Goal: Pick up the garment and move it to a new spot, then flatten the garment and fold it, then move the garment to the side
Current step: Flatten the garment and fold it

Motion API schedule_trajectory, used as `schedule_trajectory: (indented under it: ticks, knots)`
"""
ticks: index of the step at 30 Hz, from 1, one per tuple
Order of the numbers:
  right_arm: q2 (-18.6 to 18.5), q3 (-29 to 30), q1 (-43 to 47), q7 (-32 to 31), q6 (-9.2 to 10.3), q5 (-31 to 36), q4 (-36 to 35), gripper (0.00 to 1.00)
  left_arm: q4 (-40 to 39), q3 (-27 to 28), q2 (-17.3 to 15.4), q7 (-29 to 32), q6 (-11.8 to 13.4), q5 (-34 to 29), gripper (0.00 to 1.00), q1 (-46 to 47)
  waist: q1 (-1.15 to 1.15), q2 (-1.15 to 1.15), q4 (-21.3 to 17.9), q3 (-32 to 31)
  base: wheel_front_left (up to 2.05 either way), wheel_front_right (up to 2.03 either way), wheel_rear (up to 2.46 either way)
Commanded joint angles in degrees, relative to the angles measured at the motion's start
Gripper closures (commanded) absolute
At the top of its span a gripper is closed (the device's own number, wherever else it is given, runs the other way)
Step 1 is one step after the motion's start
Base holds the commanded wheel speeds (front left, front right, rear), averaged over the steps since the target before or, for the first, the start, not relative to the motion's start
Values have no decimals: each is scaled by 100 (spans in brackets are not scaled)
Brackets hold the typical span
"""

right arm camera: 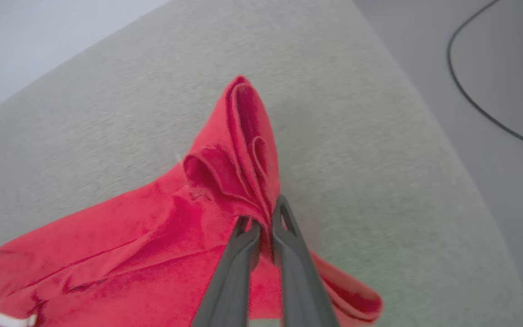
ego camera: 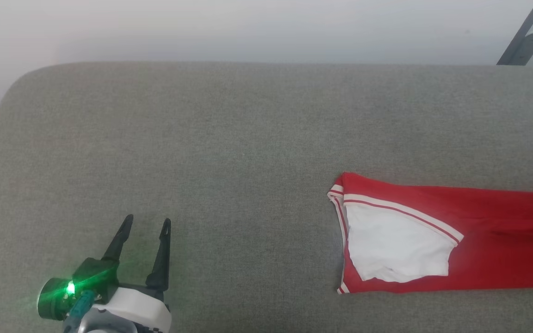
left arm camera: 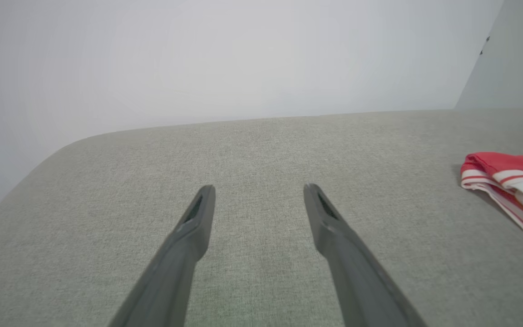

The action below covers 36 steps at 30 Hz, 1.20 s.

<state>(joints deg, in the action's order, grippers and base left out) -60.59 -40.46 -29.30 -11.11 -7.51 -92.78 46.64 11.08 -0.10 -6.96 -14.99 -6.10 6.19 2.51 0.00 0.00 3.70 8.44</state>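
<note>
Garment [right arm camera: 161,236] pinched in right pincer [right arm camera: 262,211]; left pincer [left arm camera: 259,188] spread, empty.

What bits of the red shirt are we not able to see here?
Head view: the shirt is cut off by the right edge, so its far end is missing.
Left wrist view: the right edge cuts it off past a striped corner.
Right wrist view: the pinched fold is hidden between the right fingers.

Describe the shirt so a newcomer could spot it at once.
On the wide grey cushion, look right. A folded red shirt lies there, white sleeve on top, bright against plain grey, one end pinched in the right gripper.
</note>
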Motion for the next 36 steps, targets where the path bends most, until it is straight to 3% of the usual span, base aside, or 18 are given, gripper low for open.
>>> schedule_trajectory:
  ticks: [1, 14, 21, 34, 35, 36]
  knots:
    - [87, -65, 94, -52, 5, 71, -371, 100, 14, 52, 37, -24, -27, -2, 0, -68, 0, 0, -34, -67, 0, 0, 0]
    - [811, -974, -301, -773, 4, 1134, -3639, 100, -23, 193, 194, -24, -110, 33, 0, -183, 0, 0, 99, -210, 0, 0, 0]
    - [1299, -1208, -588, -1045, 4, 1594, -4078, 100, -25, 183, 292, -25, -127, 96, 0, -188, 0, 0, 265, -149, 0, 0, 0]
    - [2091, -1390, -665, -1012, 3, 2137, -3249, 100, 79, 61, 388, -25, -136, 157, 0, 7, 0, 0, 478, -37, 0, 0, 0]
    - [2121, -1406, -648, -979, 3, 2152, -3219, 81, 101, 57, 389, -25, -136, 156, 0, 3, 0, 0, 470, -65, 0, 0, 0]
    - [2149, -1393, -636, -916, 4, 2163, -3216, 51, 116, 55, 391, -25, -137, 159, 0, -12, 0, 0, 457, -94, 0, 0, 0]
